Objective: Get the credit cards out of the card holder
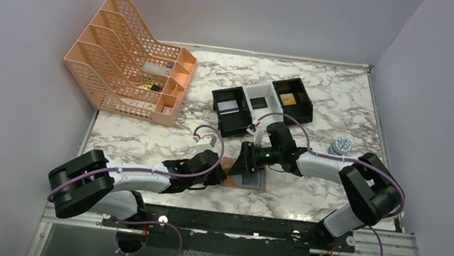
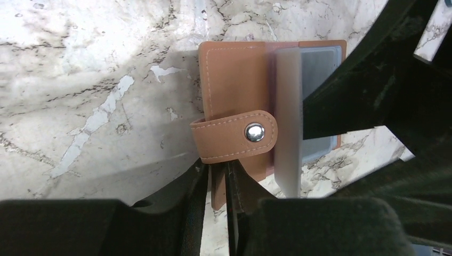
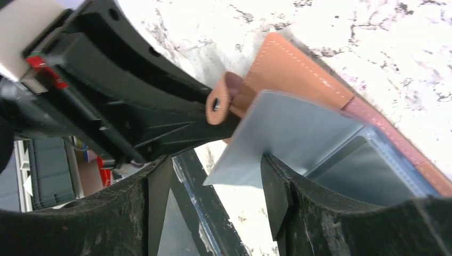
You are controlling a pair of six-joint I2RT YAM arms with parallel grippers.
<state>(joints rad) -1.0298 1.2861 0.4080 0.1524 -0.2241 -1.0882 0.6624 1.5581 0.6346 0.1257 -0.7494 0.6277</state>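
The wallet [image 1: 250,182] lies open on the marble counter [image 1: 320,94], near its front edge, with a gripper at either side. Its tan leather cover is flat on the stone and its pale blue-grey pocket leaves face up. The left gripper [image 2: 215,178] reaches in low from the left, and its jaws stand only a narrow way apart. The edge of the leather cover sits between them, with a sliver of counter showing beside it (so the leather looks loosely bracketed rather than pinched). The snap strap [image 2: 234,138] folds back over the cover just ahead of those fingers. In the right wrist view it curls upward against the black body of the left gripper. The right gripper [image 3: 216,200] comes down from the far side onto the pocket half, its jaws fairly wide. One pale pocket leaf [image 3: 277,133] is lifted off the stack, and its free corner hangs between the two fingers. That leaf meets the inner face of one finger [image 3: 274,197] and stays clear of the other. Under the raised leaf a grey card [image 3: 373,170] shows in its sleeve, still seated in the wallet. Well behind stand the black and white box trays [image 1: 260,103] and the orange file rack [image 1: 132,57].
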